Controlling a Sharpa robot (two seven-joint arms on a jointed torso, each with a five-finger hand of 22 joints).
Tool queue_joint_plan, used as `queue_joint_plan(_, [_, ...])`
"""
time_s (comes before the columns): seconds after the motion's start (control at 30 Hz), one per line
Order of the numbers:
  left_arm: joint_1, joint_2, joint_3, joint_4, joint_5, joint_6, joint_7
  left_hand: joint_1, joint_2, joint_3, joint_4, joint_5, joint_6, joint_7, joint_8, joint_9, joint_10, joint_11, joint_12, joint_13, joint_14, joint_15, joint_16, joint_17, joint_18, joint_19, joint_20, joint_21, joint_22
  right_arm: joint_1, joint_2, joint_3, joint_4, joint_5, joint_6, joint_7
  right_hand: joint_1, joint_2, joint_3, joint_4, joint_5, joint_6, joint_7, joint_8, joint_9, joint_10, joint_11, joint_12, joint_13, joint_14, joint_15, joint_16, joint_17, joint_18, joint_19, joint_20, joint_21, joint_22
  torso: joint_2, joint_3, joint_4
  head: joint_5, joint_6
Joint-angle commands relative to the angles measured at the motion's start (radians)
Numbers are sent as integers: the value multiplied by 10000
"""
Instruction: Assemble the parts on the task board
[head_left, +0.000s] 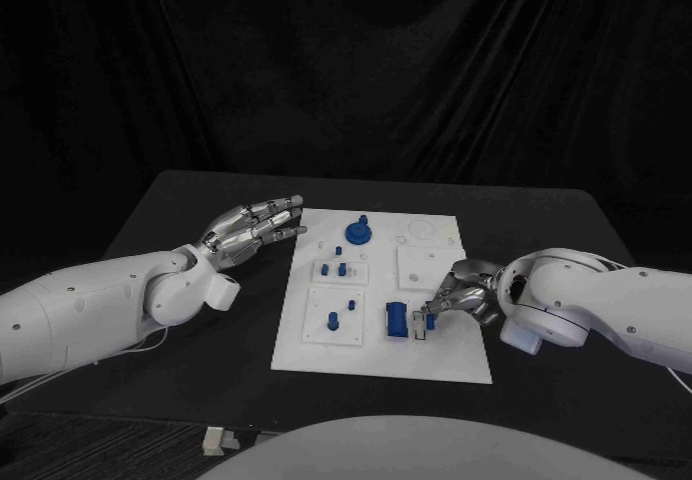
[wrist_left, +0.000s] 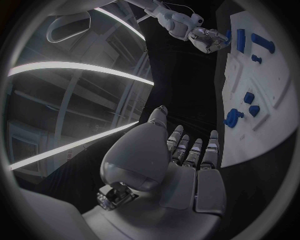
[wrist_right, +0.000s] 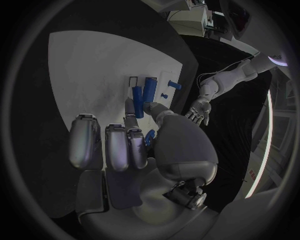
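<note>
The right hand (head_left: 459, 296) is working over the task board (head_left: 447, 362) near its right edge, fingers (wrist_right: 131, 111) pinching a small blue part (head_left: 428, 322) beside the taller blue block (head_left: 395, 320) that is standing in the near half of the board. The hand is coming at the part from the right edge, probably so that the slot beside the block stays reachable. In the right wrist view the held part (wrist_right: 137, 101) is lying alongside the block (wrist_right: 150, 89), the two long axes roughly parallel; in the head view that axis is running from the board's near edge toward its far edge (whether the part is seated in its slot I cannot tell).

The left hand (head_left: 254, 229) is hovering at the board's far left corner, fingers (wrist_left: 195, 153) straight, slightly apart and holding nothing, apparently waiting clear of the work. Other blue pieces are standing along the board's left half, among them a round knobbed one (head_left: 358, 234) near the far edge.
</note>
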Motion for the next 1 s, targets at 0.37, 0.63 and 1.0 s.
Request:
queue_joint_plan(0.37, [-35,54,10,-9,59,197,87,-22,102,85,10,42,34,48,37,13,1,104,69,16,-31,52,26,8,24,74,-12,43,-37,-250,378,2,-496,476,564,-492,-384,33,1148,-1294,-1257,60,-82,203,-122,1100,-41,36,2633,544,-8,24,-26,-11,223,63,2,1824,3,2,-18,-6,-2])
queue_joint_plan(0.63, [-44,52,10,-11,59,224,76,-22,102,85,10,42,34,48,37,13,1,104,69,16,-31,52,26,8,24,74,-12,43,-37,-348,489,2,-641,479,634,-627,-545,70,973,-1139,-1636,70,-115,266,-164,1100,-68,36,2633,545,-31,24,-30,-10,223,43,1,1823,3,6,-19,19,-2])
queue_joint_plan(1.0, [-64,70,10,-27,59,262,72,-23,118,96,14,45,33,59,38,13,1,114,65,15,-39,45,19,6,26,70,-14,41,-47,-383,599,2,-720,480,605,-619,-857,136,482,-771,-1923,77,-146,335,-237,1100,-94,36,2633,540,-53,14,-59,-5,214,20,-26,1813,-1,5,-11,4,-2])
